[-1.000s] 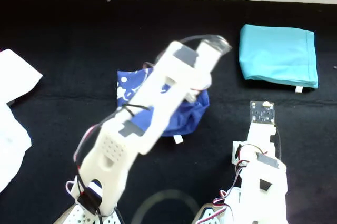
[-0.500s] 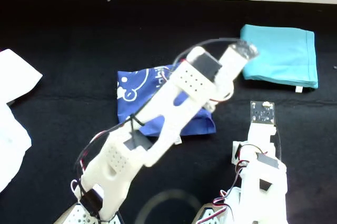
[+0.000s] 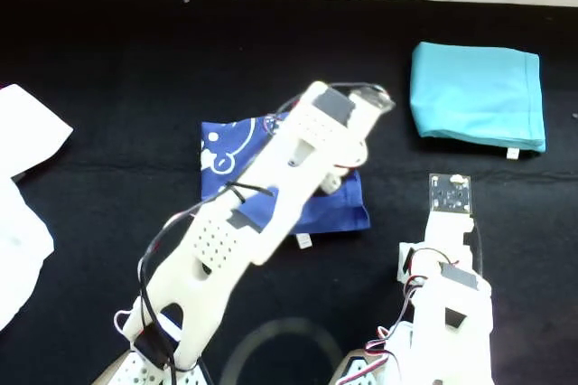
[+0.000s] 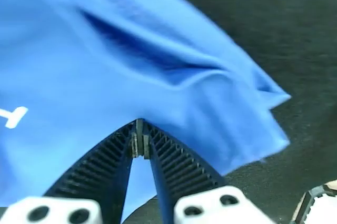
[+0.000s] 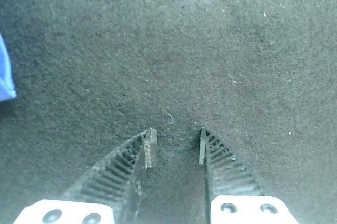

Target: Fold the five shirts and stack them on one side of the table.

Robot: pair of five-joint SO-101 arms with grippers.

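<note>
Blue shirt (image 3: 226, 152) at tabletop (image 3: 108, 60) centre, left arm (image 3: 271, 195) over it.
I see left fingers (image 4: 113, 161) together, right fingers (image 5: 131, 166) apart over the tabletop.

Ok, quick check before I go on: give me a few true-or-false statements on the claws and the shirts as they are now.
1. The left claw is shut, over the blue shirt. True.
2. The teal shirt lies folded, apart from the blue shirt. True.
3. The right claw grips the teal shirt. False: it is open over the bare table.
4. The white cloth sits on the teal shirt. False: it lies at the table's left edge, far from it.
5. The blue shirt is stacked on the teal shirt. False: it lies alone near the table's middle.
</note>
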